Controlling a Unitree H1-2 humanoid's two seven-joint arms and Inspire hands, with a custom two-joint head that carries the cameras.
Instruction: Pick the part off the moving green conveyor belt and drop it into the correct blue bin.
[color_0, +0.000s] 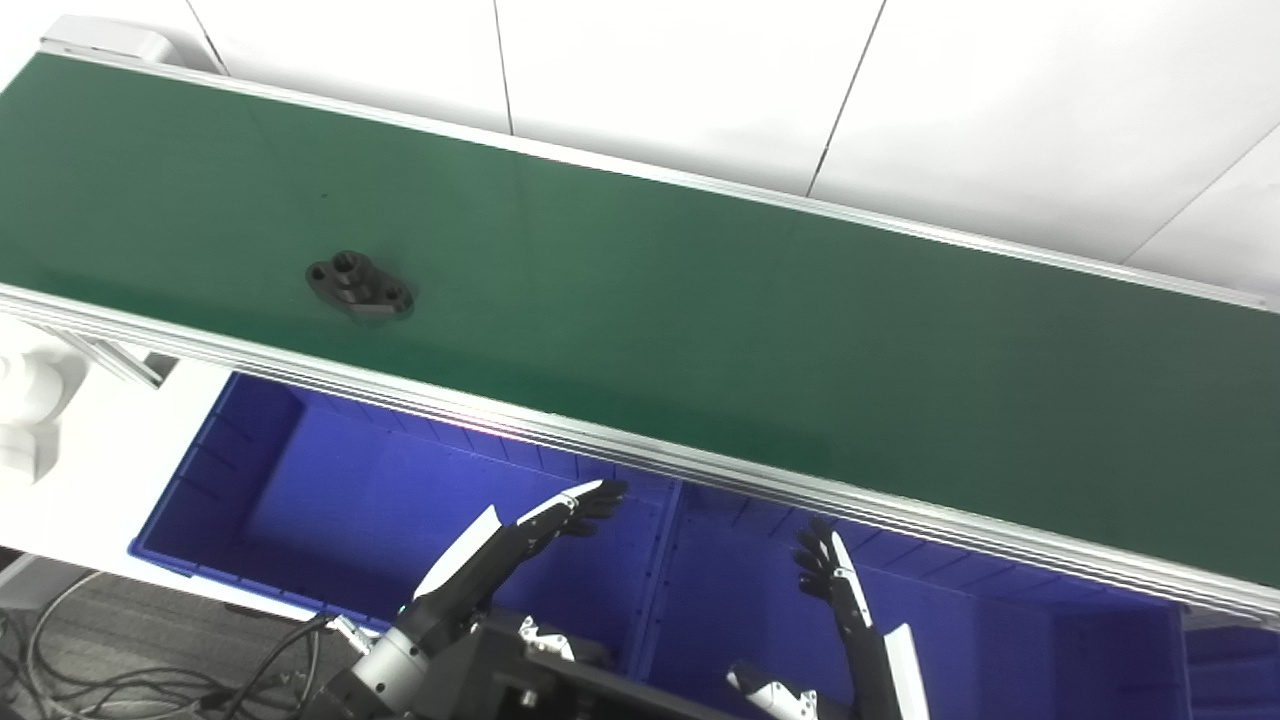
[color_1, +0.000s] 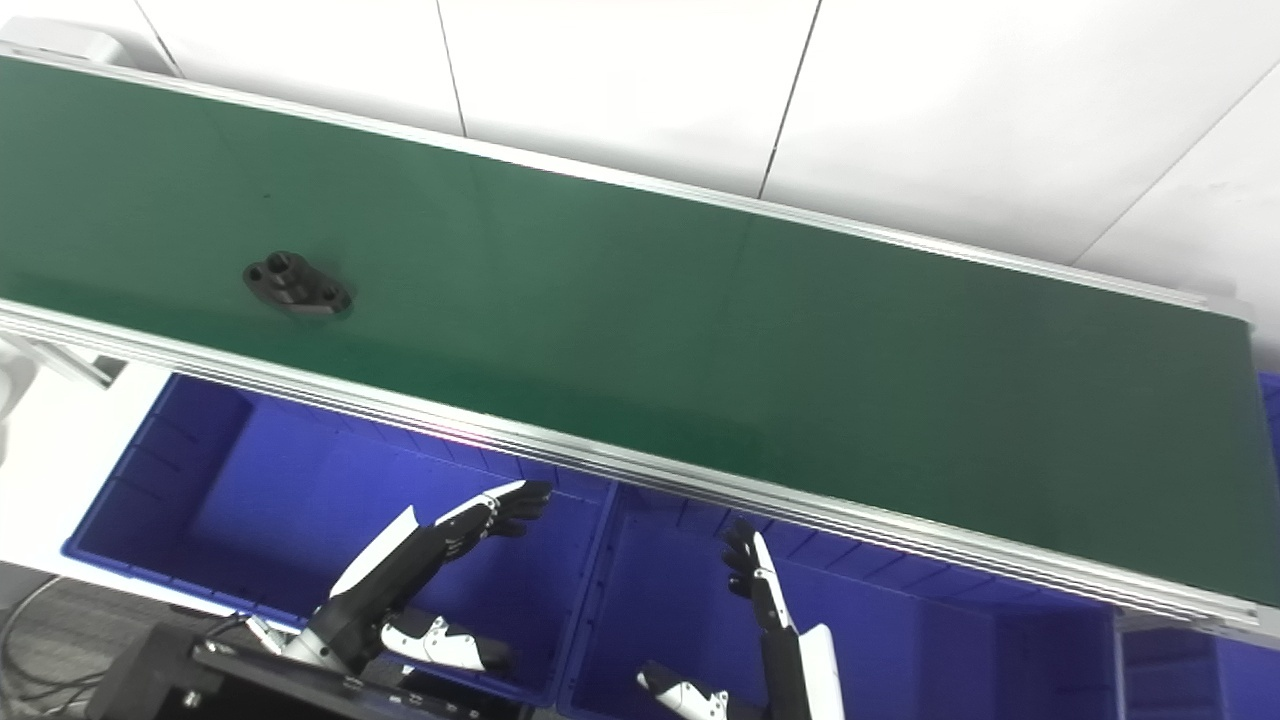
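Note:
A black flanged part (color_0: 358, 286) with holes lies on the green conveyor belt (color_0: 700, 290), at its left, near the front edge; it also shows in the right eye view (color_1: 296, 285). My left hand (color_0: 520, 540) is open and empty, held over the left blue bin (color_0: 300, 500), below the belt's front rail. My right hand (color_0: 845, 590) is open and empty, fingers up, over the right blue bin (color_0: 1000, 640). Both hands are well below and right of the part.
The belt's aluminium front rail (color_0: 640, 455) runs between the hands and the belt. Cables (color_0: 120, 660) lie on the floor at bottom left. A white machine part (color_0: 30, 400) stands at the left. White wall panels (color_0: 700, 80) are behind the belt.

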